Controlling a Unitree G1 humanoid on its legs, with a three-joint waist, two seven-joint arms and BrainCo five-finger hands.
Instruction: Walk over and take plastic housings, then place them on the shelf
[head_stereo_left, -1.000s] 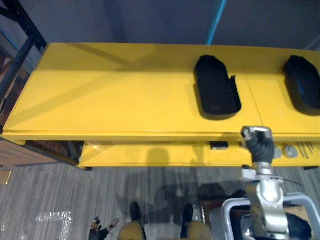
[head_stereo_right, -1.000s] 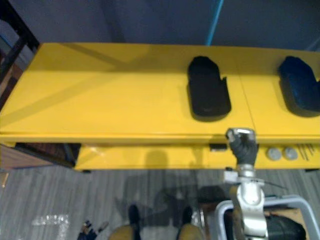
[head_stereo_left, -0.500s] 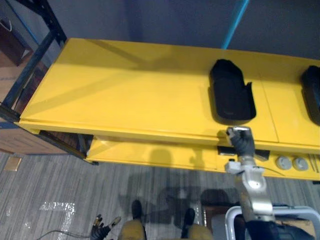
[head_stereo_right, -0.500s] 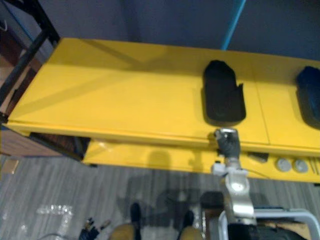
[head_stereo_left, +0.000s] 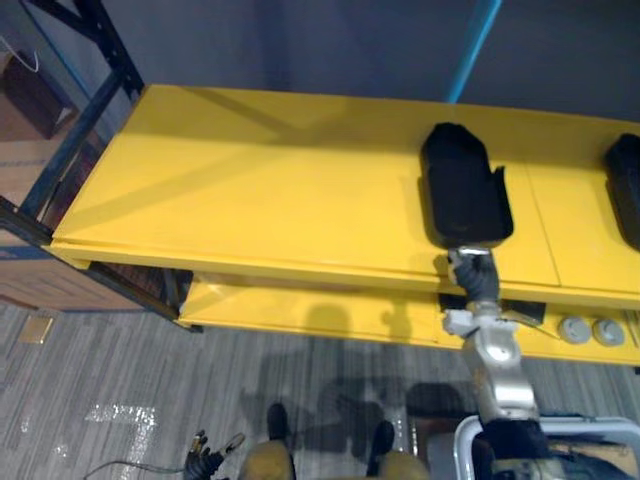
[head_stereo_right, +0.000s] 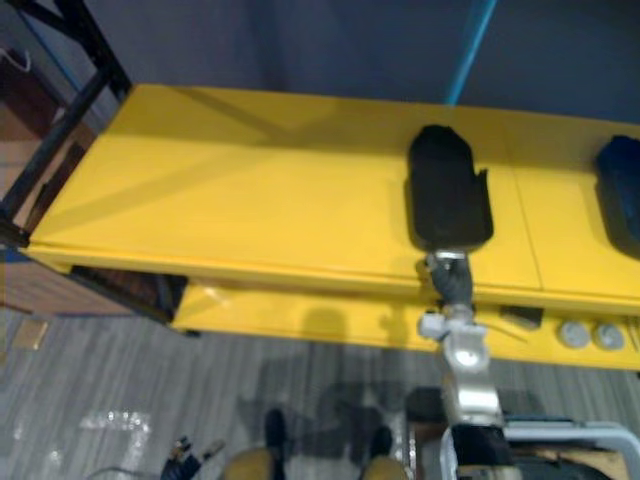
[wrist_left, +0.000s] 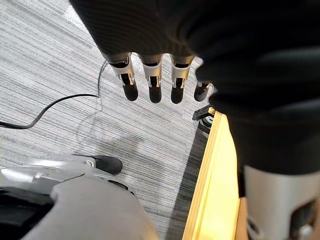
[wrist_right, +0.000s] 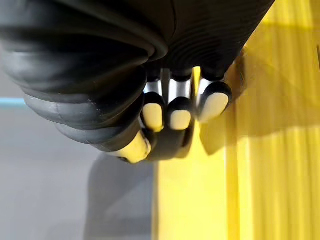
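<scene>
The right hand sits at the bench's front edge, right up against the near end of a black plastic housing. Its fingers are curled in toward the palm with the thumb tucked beside them, and nothing seems to be clasped in them. That housing lies lengthwise on the yellow bench, hollow side up. A second housing lies well apart toward the right. The step in hand looks like pushing the already placed housing farther back. To do it well, the hand should stay curled and push the near end wall squarely, without pinching it. A straight push toward the back follows. The dark shelf frame stands off the bench's left end. The left hand hangs relaxed, fingers straight, over the floor.
</scene>
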